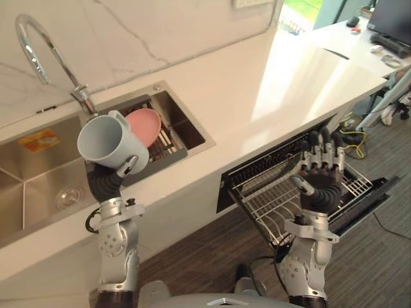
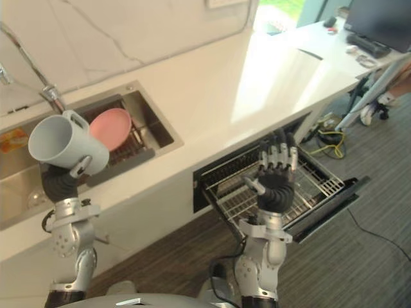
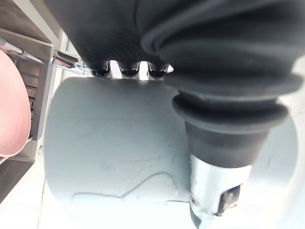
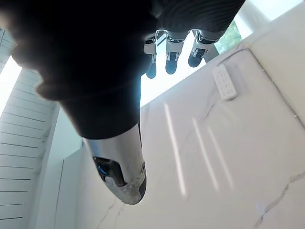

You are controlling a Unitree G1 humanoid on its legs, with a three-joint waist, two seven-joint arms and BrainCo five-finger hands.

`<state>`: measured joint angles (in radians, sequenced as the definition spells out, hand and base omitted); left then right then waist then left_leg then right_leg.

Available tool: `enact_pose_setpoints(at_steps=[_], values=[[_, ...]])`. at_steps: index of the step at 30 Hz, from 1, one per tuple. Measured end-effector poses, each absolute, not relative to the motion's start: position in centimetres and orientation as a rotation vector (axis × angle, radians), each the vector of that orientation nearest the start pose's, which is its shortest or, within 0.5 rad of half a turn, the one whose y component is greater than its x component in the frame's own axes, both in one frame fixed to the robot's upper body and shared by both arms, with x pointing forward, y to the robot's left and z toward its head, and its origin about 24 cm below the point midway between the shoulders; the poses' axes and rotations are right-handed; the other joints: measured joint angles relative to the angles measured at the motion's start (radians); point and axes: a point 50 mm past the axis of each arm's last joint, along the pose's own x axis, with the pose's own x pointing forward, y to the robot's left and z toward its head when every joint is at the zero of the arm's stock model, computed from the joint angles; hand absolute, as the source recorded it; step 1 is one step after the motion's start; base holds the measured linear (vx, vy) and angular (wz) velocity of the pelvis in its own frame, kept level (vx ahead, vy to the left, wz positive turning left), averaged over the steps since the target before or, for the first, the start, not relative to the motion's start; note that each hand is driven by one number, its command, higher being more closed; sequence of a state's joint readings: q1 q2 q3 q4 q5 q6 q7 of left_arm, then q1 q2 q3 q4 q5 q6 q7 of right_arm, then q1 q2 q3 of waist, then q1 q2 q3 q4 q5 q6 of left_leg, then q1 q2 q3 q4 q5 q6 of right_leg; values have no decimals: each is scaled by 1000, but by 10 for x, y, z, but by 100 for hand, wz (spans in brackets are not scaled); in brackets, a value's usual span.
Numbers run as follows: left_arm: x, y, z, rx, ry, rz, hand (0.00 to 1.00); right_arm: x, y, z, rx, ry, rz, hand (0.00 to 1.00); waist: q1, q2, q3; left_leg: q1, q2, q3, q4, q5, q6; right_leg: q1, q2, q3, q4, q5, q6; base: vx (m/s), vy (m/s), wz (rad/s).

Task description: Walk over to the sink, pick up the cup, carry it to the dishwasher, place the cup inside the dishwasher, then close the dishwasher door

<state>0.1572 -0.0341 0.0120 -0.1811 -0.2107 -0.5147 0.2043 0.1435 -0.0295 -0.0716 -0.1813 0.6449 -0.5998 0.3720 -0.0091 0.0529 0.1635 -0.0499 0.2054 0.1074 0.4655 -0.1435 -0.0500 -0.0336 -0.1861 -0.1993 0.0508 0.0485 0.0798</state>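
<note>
Grey cup (image 1: 103, 142) in left hand (image 3: 224, 95), right hand (image 1: 319, 172) splayed

Silver-grey arms (image 1: 116, 245), dark ribbed wrist covers (image 1: 104, 184), dark-tipped silver fingers (image 1: 327, 154).

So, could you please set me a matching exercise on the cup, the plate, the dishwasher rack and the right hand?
Things:
1. cup
2. pink plate
3. dishwasher rack
4. right hand

States:
A. standing in the sink drainer
B. open, fingers straight
C. gripped by the left hand, tipped sideways
D. pulled out of the dishwasher

Pairs: 1-C, 2-A, 3-D, 4-B
</note>
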Motion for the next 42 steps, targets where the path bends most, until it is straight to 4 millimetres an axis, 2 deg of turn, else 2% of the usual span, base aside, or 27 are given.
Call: enact_pose_setpoints(at_steps=[1, 2, 3, 4, 6, 9, 12, 17, 24, 27, 30, 36, 39, 42], values=[[207, 175, 92, -277, -531, 309, 100, 201, -190, 105, 434, -745, 95, 0, -4, 6, -3, -4, -29, -2, -55, -11, 3, -1, -2, 2, -5, 1, -1, 6, 116, -36], [207, 171, 93, -287, -531, 291, 100, 203, -186, 103, 447, -717, 123, 0, -10, 28, -15, 4, -70, 9, -171, 27, 33, -2, 12, 1, -14, 9, 10, -5, 107, -21], [208, 169, 93, -284, -530, 284, 100, 204, -184, 102, 451, -700, 135, 0, -11, 30, -18, 11, -65, 31, -190, 9, 24, 0, 18, 4, -24, 18, 18, 31, 105, -17], [208, 167, 93, -277, -528, 275, 100, 205, -179, 102, 459, -683, 164, 0, -13, 39, -29, 35, -72, 43, -243, 4, 0, 13, 22, -1, -62, 40, 25, 40, 64, -7], [210, 165, 94, -276, -527, 265, 100, 206, -174, 101, 472, -671, 183, 0, -9, 17, -24, 41, -91, 63, -280, 23, -20, 26, 4, 0, -117, 87, 25, 27, 82, -10], [209, 164, 90, -274, -497, 261, 100, 207, -169, 100, 483, -653, 218, 0, 3, 10, -21, 75, -112, 75, -326, 44, -19, 37, -12, 0, -131, 97, 33, 54, 52, -8], [208, 163, 89, -277, -492, 250, 100, 207, -167, 99, 485, -643, 234, 0, 7, 23, -26, 89, -113, 76, -352, 54, -22, 36, -6, -2, -131, 102, 51, 50, -7, -1], [207, 159, 88, -279, -486, 212, 100, 208, -165, 99, 485, -634, 253, 0, 1, 25, -28, 104, -105, 81, -372, 58, -29, 34, 7, 2, -137, 101, 50, -5, -30, -7], [208, 156, 88, -277, -488, 188, 100, 213, -141, 97, 562, -568, 385, 0, 5, 10, -35, 118, -104, 96, -378, 52, -34, 27, 11, 7, -140, 95, 34, -52, -15, -8], [211, 147, 92, -277, -494, 163, 100, 217, -129, 101, 579, -565, 448, 0, 9, 4, -50, 120, -98, 113, -378, 51, -40, 14, 14, 7, -140, 99, 28, -5, -10, -18], [219, 138, 98, -263, -512, 136, 100, 218, -126, 104, 586, -570, 464, 0, 7, 1, -65, 120, -96, 119, -377, 50, -40, 7, 18, 7, -139, 114, 39, 10, -15, -17], [232, 125, 106, -235, -542, 101, 100, 218, -121, 110, 602, -562, 481, 0, 0, -10, -75, 134, -95, 150, -370, 36, -38, -1, 22, -6, -134, 141, 26, -28, -8, -23], [232, 119, 108, -207, -553, 100, 100, 219, -118, 108, 615, -532, 476, 0, 0, -27, -86, 134, -93, 161, -355, 21, -34, -2, 22, -1, -139, 136, 19, -84, -14, -14], [231, 114, 109, -184, -557, 106, 100, 219, -115, 114, 622, -541, 483, 0, -2, -30, -89, 135, -92, 168, -345, 16, -35, -4, 22, 4, -139, 136, 13, -68, -17, -10]])
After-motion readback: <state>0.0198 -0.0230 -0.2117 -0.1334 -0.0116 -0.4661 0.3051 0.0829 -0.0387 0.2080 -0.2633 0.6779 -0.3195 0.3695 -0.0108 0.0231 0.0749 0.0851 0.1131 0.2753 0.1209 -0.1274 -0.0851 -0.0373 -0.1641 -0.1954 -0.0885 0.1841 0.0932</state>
